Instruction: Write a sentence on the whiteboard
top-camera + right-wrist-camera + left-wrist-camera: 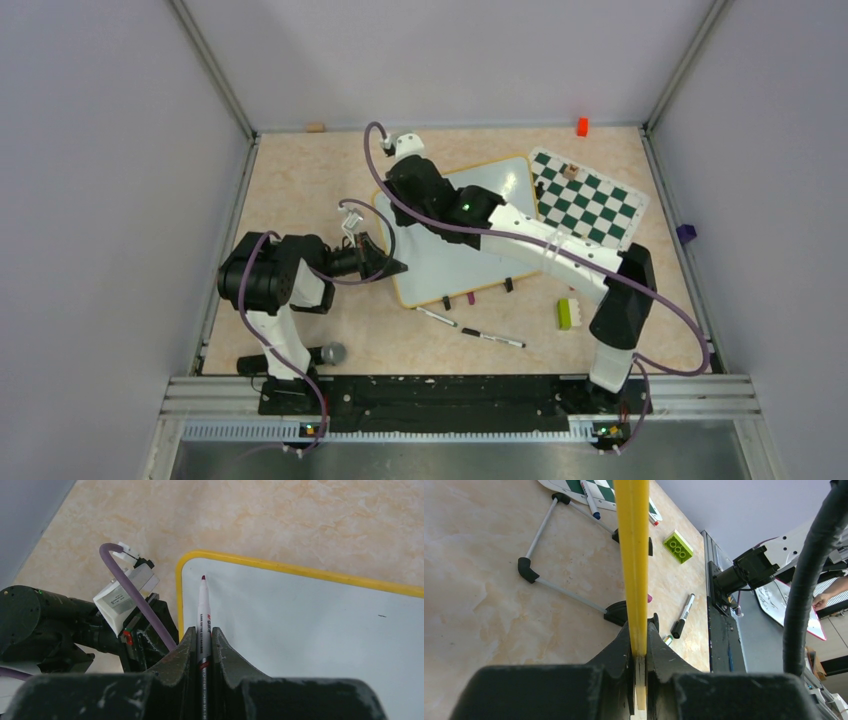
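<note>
whiteboard (445, 272) mid-table, skewed to the edges, no sentence visible | your left gripper (639, 647) clamps its yellow frame on the left-edge side, likely bracing it | your right gripper (202, 641) pinches a red-tipped marker (204, 607), tip by a rounded corner, likely the line start

- The right arm (560, 255) covers much of the whiteboard (450, 270) (upper left especially).
- The lower barrel of the marker (204, 605) vanishes inside the right gripper (203, 634).
- A dark speck (381, 615) on the board: too small to read.

Glossy white whiteboard (450, 270), thin yellow frame, rounded corners, set askew.
</note>
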You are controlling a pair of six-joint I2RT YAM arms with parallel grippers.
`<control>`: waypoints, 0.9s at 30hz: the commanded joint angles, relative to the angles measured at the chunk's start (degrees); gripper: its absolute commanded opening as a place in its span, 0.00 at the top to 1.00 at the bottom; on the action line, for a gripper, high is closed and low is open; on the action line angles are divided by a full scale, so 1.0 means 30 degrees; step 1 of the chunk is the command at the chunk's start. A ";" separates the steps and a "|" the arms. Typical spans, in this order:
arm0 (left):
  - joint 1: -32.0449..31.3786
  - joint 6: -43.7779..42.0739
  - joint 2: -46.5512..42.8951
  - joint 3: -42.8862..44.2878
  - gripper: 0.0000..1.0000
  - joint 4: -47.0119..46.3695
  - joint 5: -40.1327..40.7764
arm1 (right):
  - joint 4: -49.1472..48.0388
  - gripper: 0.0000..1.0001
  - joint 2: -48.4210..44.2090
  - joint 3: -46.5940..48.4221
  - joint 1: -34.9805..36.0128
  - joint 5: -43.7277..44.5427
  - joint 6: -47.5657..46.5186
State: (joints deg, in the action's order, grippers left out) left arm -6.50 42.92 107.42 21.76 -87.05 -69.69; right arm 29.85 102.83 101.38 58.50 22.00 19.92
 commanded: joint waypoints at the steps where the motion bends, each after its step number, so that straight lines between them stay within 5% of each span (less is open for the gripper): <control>1: -0.0172 -0.0844 0.0108 0.0159 1.00 -0.1893 -0.0413 | -0.0267 1.00 0.0434 0.1267 0.0350 -0.0400 -0.0241; 27: -0.0293 -0.0861 0.0073 0.0189 1.00 -0.1917 -0.0528 | 0.0190 1.00 0.1488 0.1813 0.0374 0.0091 -0.0255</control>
State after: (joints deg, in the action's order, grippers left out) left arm -6.74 42.92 107.42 21.76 -87.05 -69.63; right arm 30.06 105.84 104.05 58.78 20.99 19.51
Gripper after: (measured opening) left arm 0.094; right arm 0.095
